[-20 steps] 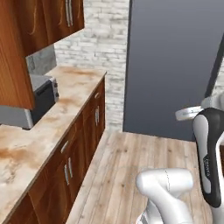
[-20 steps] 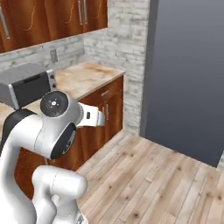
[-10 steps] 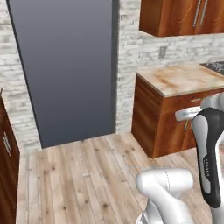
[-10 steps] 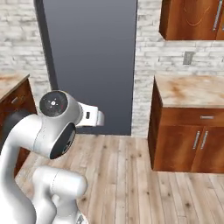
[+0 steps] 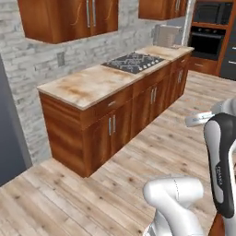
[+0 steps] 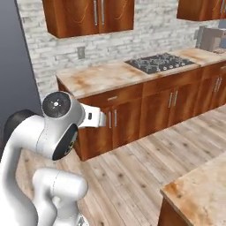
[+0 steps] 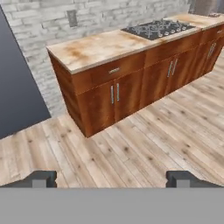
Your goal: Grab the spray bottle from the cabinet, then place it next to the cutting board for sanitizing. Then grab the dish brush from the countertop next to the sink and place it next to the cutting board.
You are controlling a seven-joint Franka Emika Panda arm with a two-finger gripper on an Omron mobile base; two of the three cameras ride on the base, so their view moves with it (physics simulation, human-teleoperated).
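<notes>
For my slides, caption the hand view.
Open gripper faces a marbled countertop with a cooktop across wood flooring.

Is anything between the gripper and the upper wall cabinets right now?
Yes. The gripper, fingers wide open and empty, faces open wood floor, then the base cupboards and countertop beneath the wall cabinets. No spray bottle visible yet.

**Three cameras on one counter run**

Both base views look forward and down from behind the arm, on either side of it. The hand view looks past the gripper over the plank floor. All three share the countertop with its stovetop, well ahead of the claw.
</notes>
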